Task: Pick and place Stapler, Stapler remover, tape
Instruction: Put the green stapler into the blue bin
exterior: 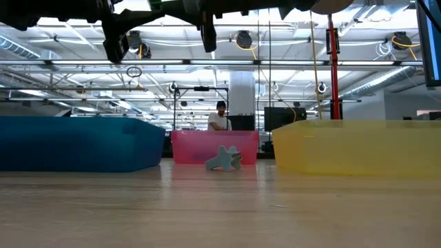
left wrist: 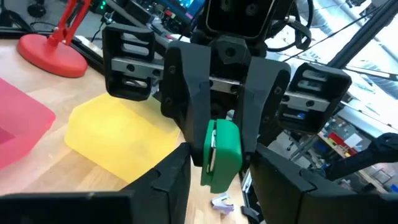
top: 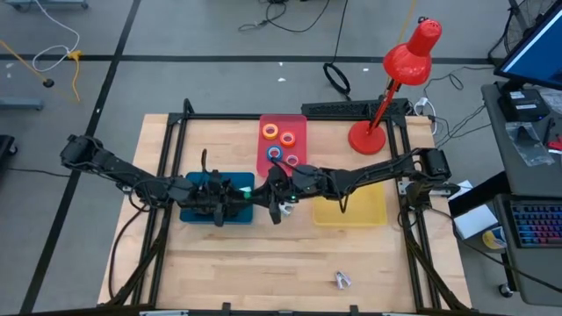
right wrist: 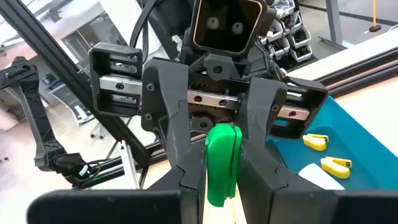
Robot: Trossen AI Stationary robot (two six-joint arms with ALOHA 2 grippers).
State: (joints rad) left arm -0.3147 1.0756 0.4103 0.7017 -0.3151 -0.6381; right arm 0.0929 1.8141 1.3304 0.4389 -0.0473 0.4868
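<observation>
**Green stapler gripped by the right gripper above the tabletop**

We note the left gripper [top: 239, 195] and right gripper [top: 274, 195] meeting nose to nose over the wooden tabletop [top: 263, 263], between the blue plastic tray [top: 198, 211] and the yellow plastic tray [top: 360, 209]. The right fingers are closed narrow on the small green plastic stapler [left wrist: 221, 155], the left pair part open around the other end. Beyond the fingers, the pink tray [top: 294, 132] holds the small ring-shaped tape rolls [top: 279, 134]. Two yellow clip-like pieces [right wrist: 326, 154] lie in the blue tray. A small grey metal staple remover [top: 342, 280] lies on bare tabletop, well apart from both grippers.
</observation>
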